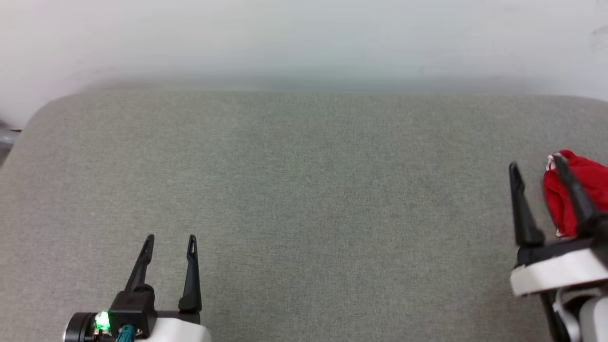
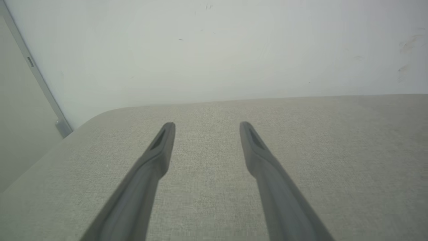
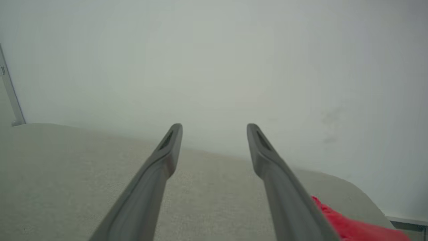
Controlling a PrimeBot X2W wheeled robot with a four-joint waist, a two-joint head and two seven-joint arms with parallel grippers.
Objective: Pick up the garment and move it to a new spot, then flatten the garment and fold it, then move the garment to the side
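The garment lies bunched at the table's right edge beside the spread right gripper, which could nudge it off when reaching; the left gripper is spread too.

One red garment is showing. Two grippers are showing, left gripper and right gripper, each carrying two dark fingers, making four. One grey fabric surface is lying underneath, one green light glowing.

Dark tapered fingers sit on black mounts with white wrists; the left shows a green light, possibly an LED.
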